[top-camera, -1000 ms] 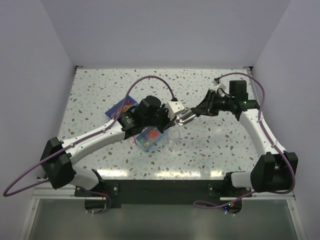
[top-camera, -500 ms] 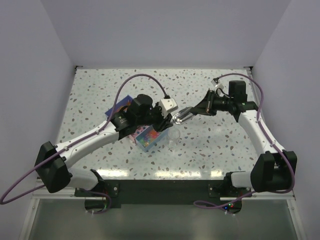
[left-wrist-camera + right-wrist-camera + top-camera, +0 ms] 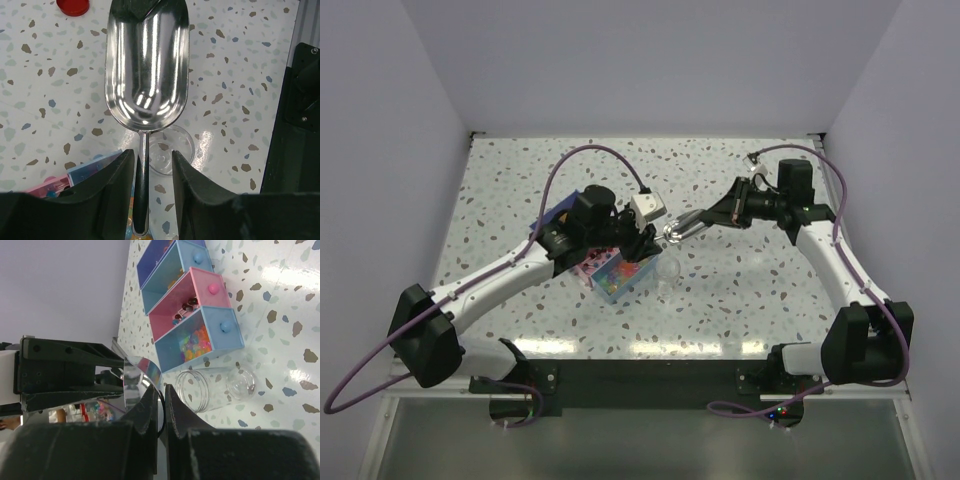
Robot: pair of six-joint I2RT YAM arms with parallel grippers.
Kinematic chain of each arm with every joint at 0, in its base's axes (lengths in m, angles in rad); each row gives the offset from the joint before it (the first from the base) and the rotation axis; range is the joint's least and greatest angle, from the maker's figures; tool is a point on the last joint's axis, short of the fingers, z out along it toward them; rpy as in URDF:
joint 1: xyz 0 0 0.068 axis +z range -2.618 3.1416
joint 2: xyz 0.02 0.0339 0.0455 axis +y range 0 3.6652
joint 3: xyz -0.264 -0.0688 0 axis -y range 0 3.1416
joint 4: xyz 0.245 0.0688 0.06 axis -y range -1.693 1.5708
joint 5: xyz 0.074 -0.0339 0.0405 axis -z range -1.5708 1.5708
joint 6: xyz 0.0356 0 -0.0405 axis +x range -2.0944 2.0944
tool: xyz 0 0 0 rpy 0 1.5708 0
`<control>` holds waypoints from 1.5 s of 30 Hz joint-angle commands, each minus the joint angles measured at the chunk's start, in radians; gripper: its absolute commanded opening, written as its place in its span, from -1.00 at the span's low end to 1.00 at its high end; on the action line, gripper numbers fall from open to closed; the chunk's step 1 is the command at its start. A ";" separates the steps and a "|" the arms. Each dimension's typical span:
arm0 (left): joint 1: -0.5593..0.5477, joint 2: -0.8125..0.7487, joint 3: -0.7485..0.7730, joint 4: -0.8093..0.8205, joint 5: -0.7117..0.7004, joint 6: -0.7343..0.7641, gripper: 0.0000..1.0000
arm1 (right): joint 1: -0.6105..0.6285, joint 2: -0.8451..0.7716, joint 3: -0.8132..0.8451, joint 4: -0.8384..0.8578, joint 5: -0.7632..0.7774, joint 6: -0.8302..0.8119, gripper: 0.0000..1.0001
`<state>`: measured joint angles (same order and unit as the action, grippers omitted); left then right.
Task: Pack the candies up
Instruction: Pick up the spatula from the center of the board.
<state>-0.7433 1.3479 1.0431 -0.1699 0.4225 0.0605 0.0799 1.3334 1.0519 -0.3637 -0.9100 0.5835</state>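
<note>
The candies (image 3: pixel 197 342) fill an open blue drawer as a multicoloured heap, and a few dark ones (image 3: pixel 186 307) lie in the pink drawer above it. From above the candies (image 3: pixel 618 275) show beside the left arm. A shiny metal scoop (image 3: pixel 145 65) hangs over the table, empty. My right gripper (image 3: pixel 161 387) is shut on the rim of the scoop (image 3: pixel 140 377). My left gripper (image 3: pixel 150 155) stands open around the scoop's handle, with a gap on the handle's right side. A clear jar (image 3: pixel 215 387) stands upright under the scoop (image 3: pixel 676 232).
The drawer box (image 3: pixel 582 240) with blue and pink drawers sits under the left arm. A round red lid (image 3: pixel 73 6) lies on the speckled table beyond the scoop. The empty jar (image 3: pixel 666 272) rests right of the drawers. White walls ring the table.
My left gripper has opened around the scoop's handle and that arm has moved slightly to the left. My right gripper has shut on the scoop's rim.
</note>
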 commanded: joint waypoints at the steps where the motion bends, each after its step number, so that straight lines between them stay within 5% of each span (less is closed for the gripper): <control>1: 0.004 -0.013 -0.002 0.073 0.042 -0.027 -0.20 | 0.000 -0.017 -0.012 0.055 -0.040 0.024 -1.00; 20: 0.002 0.040 0.017 0.079 0.076 -0.030 -0.55 | 0.011 -0.011 -0.032 0.118 -0.052 0.059 -1.00; 32: 0.016 0.014 0.011 0.073 0.094 -0.024 -0.99 | 0.015 0.021 -0.033 0.124 -0.041 0.033 -1.00; 45: 0.061 -0.050 -0.034 0.072 0.094 -0.031 -1.00 | 0.015 0.062 -0.024 0.120 -0.021 -0.008 -1.00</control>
<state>-0.7048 1.3621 1.0187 -0.1352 0.4904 0.0372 0.1047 1.3884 1.0111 -0.2886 -0.9543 0.6167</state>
